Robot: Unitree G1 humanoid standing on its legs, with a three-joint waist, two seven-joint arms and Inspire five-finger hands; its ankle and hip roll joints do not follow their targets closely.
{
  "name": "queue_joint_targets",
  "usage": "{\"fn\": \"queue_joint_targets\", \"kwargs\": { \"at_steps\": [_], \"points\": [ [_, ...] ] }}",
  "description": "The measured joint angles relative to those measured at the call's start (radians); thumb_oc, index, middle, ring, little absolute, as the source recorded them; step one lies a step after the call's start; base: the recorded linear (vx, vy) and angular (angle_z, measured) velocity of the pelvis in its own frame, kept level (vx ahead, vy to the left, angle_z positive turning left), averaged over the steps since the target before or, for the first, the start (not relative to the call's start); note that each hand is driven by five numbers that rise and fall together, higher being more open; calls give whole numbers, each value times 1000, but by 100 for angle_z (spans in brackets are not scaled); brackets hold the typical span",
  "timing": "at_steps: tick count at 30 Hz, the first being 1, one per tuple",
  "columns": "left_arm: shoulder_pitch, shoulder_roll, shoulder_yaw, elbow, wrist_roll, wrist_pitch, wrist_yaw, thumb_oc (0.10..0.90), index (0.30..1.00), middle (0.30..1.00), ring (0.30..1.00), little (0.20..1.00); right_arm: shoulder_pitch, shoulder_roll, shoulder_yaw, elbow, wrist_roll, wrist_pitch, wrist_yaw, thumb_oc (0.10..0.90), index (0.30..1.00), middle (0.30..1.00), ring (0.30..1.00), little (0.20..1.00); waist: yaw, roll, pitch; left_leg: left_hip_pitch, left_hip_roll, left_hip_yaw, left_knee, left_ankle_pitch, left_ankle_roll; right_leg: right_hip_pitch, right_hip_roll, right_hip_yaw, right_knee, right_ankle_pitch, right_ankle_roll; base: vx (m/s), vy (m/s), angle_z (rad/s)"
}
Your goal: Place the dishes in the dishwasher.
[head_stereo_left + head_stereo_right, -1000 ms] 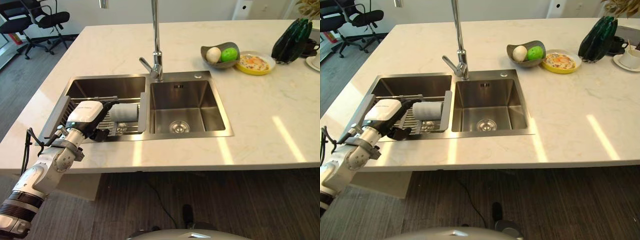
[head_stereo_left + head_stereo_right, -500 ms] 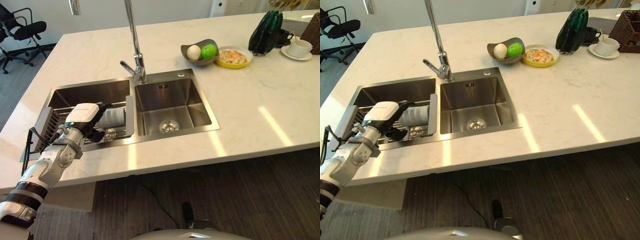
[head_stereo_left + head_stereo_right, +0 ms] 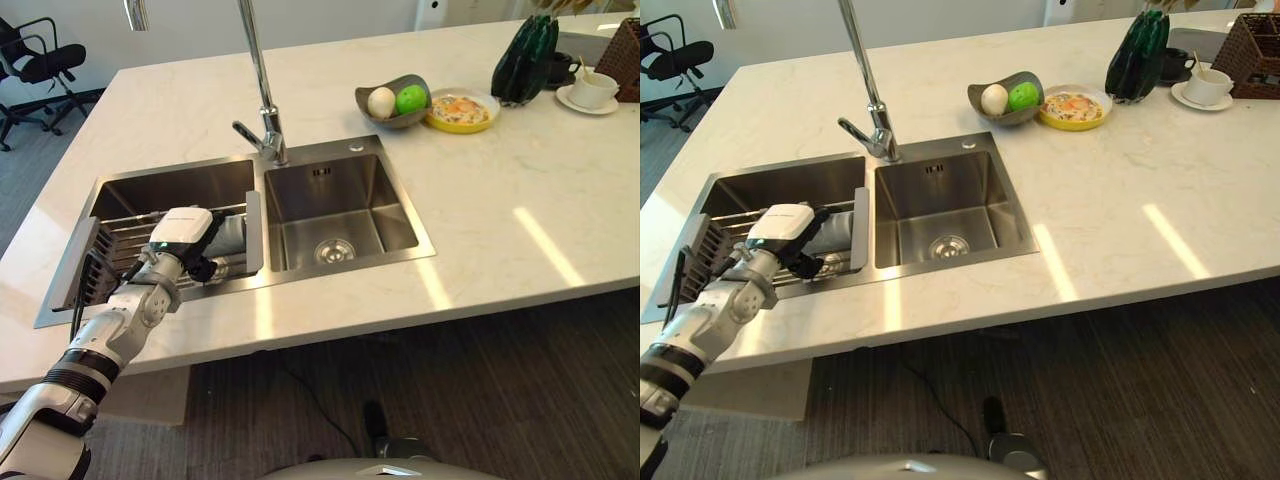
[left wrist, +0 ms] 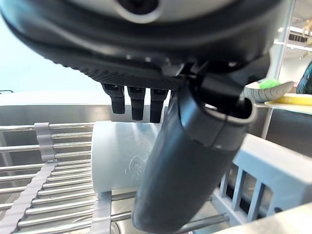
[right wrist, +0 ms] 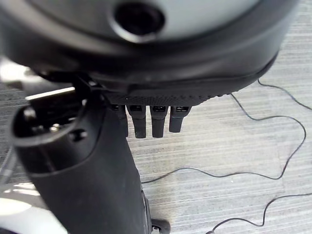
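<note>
The left hand (image 3: 186, 240), fingers straight and apart, hovers just short of the pale grey cylindrical cup (image 4: 122, 156) lying on the wire sink rack (image 4: 53, 180); it should straddle the cup fully before curling.

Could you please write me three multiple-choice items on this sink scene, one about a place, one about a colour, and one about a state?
1. Where does the pale cup lie?
A. on the wire rack in the left sink basin
B. in the right sink basin
C. on the counter beside the yellow plate

2. What colour is the round fruit next to the white one in the grey bowl?
A. red
B. green
C. purple

3. How is the left hand?
A. curled round the tap
B. flat on the counter
C. open, fingers reaching over the cup

Answers:
1 A, the cup lies on its side on the rack bars.
2 B, it is bright green.
3 C, its wrist view shows straight fingers above the cup.
</note>
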Motion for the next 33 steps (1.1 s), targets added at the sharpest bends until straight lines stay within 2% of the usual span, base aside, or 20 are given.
{"fn": "queue_joint_targets", "kwargs": {
  "at_steps": [10, 16, 18, 19, 23, 25, 26, 27, 33],
  "points": [
    [-94, -18, -58, 93, 28, 40, 26, 800, 900, 900, 900, 900, -11, -7, 0, 0, 27, 3, -13, 800, 900, 900, 900, 900, -11, -22, 14, -11, -1, 32, 0, -1, -1, -22, 6, 28, 0, 2, 1, 3, -2, -9],
    [-196, -88, -76, 248, 5, 68, 9, 800, 900, 900, 900, 900, -30, -16, 0, -2, 27, 11, -16, 800, 900, 900, 900, 900, -13, -22, 19, -11, 0, 40, 0, -1, -1, -25, 8, 30, 0, 2, 1, 4, 0, -3],
    [-208, -88, -77, 259, -11, 75, -11, 800, 900, 900, 900, 900, -38, -21, 0, -1, 27, 15, -15, 800, 900, 900, 900, 900, -17, -20, 20, -12, 0, 41, 0, -2, -2, -26, 9, 30, 0, 2, 1, 28, 5, -1],
    [-251, -91, -114, 303, -40, 75, -21, 800, 900, 900, 900, 900, -45, -26, 1, 1, 27, 25, -10, 800, 900, 900, 900, 900, -15, -19, 21, -12, 0, 40, 0, -2, -2, -25, 9, 30, 0, 2, 1, 40, 10, 1],
    [-320, -91, -157, 356, -97, 80, -72, 800, 900, 900, 900, 900, -63, -37, 2, 2, 27, 29, 2, 800, 900, 900, 900, 900, -15, -17, 22, -10, 2, 40, -1, -3, -3, -24, 10, 28, 0, 2, 0, 8, 2, 0],
    [-386, -97, -227, 428, -123, 76, -97, 800, 900, 900, 900, 900, -95, -39, 24, 21, 28, 48, 10, 800, 900, 900, 900, 900, -14, -16, 22, -9, 4, 39, 0, -4, -3, -22, 12, 26, 0, 1, 0, 0, 0, 0],
    [-401, -97, -232, 432, -134, 77, -114, 573, 559, 559, 559, 559, -103, -40, 24, 21, 28, 49, 14, 800, 900, 900, 900, 900, -14, -14, 22, -9, 4, 39, 0, -4, -3, -22, 12, 26, 1, 1, 0, 0, 0, 0],
    [-406, -97, -232, 434, -140, 81, -135, 400, 300, 300, 300, 300, -109, -41, 24, 21, 28, 49, 18, 800, 900, 900, 900, 900, -14, -12, 21, -8, 4, 39, 0, -3, -4, -22, 13, 27, 1, 3, 0, 0, 0, 0],
    [-487, -92, -317, 430, -151, 98, -192, 400, 300, 300, 300, 300, -128, -41, 62, 29, 30, 50, 29, 800, 900, 900, 900, 900, -10, -6, 20, -9, 8, 23, 0, -2, -6, -18, 14, 19, 1, 10, -5, -9, -5, 7]
  ]
}}
